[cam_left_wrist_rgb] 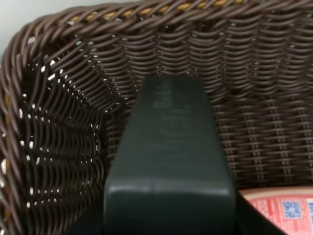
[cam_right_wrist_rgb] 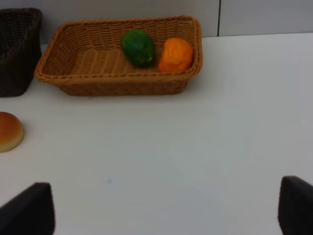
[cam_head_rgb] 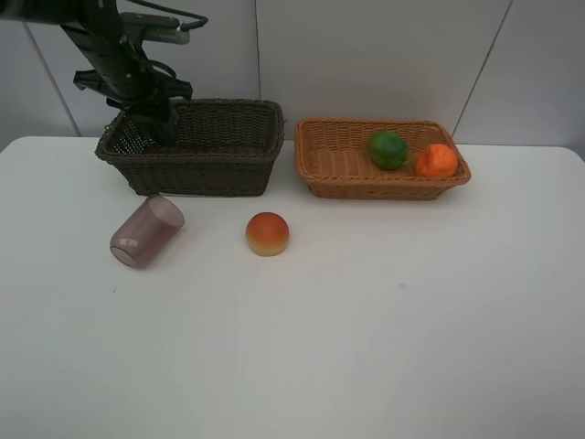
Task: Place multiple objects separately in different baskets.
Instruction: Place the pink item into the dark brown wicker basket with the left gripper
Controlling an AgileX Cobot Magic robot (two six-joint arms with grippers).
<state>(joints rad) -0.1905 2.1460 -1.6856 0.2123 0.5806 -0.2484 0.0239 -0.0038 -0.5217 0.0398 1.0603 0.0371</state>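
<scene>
Widest of all, a white desk (cam_head_rgb: 384, 347). At its back, 2 baskets just beside each other: deep dark basket (cam_head_rgb: 215, 151) on the left, shallow light basket (cam_head_rgb: 343, 163) on the right. Left end effector (cam_head_rgb: 164, 126) down inside the dark basket's left end; clenched shut, fingers mostly hidden behind a dark bottle (cam_left_wrist_rgb: 171, 161) filling the wrist view against the weave. Right end effector (cam_right_wrist_rgb: 166, 208) spread wide, grasping nothing, above bare desk. In front of the dark basket, a cup (cam_head_rgb: 146, 230) tipped on its side: probably light, thin-walled, slick and ready to roll, so best pinched across the rim wall. Near it, a bread bun, also out on the desk: likely soft and round, best taken across the widest part with a gentle squeeze. In the light basket's right end, an orange (cam_head_rgb: 437, 161) and a green fruit (cam_head_rgb: 388, 149), close together. Smallest showing, a pink bottle (cam_left_wrist_rgb: 281, 208), only a labelled edge, just beside the dark bottle and seemingly down in the dark basket.
</scene>
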